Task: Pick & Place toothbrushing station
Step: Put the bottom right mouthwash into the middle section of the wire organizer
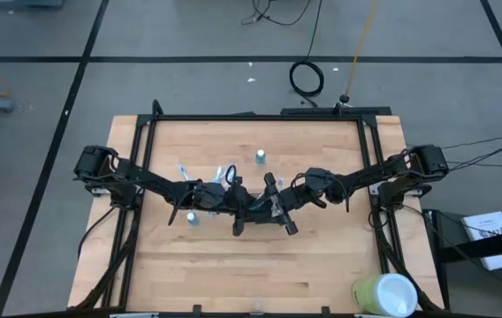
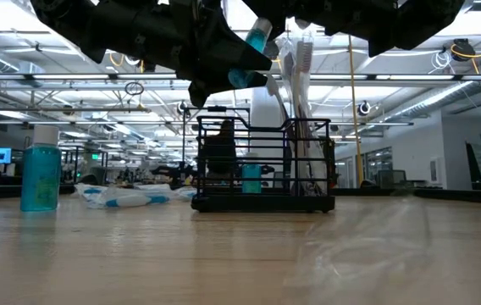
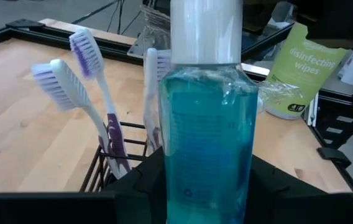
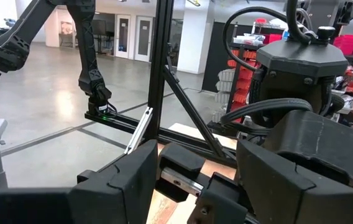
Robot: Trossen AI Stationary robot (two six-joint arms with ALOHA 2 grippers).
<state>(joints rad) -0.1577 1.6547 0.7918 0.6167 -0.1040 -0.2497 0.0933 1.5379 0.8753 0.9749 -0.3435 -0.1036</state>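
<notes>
The toothbrushing station (image 2: 262, 169) is a small black wire holder standing on its base at mid-table, with toothbrushes (image 3: 71, 81) upright in it. My left gripper (image 1: 231, 201) comes in from the table's left. It is shut on a blue mouthwash bottle (image 3: 204, 112) with a white cap, held just above and beside the holder. My right gripper (image 1: 279, 205) reaches in from the table's right over the holder. It is open (image 4: 204, 180) and points slightly upward, with nothing held. My left gripper pinches the bottle's lower body (image 3: 183, 186) between its two fingers (image 3: 145, 193), one on each side. The fingers come nearly level from the table's left. The bottle is lifted clear of the table, cap end up, above the holder's near-left part.
A second blue bottle (image 2: 40, 174) stands on the table left of the holder, with white tubes (image 2: 122, 196) lying between them. A small bottle (image 1: 260, 156) stands farther back. A green pack of wipes (image 1: 384, 294) lies at the near right corner. A black frame (image 1: 260, 117) rims the table.
</notes>
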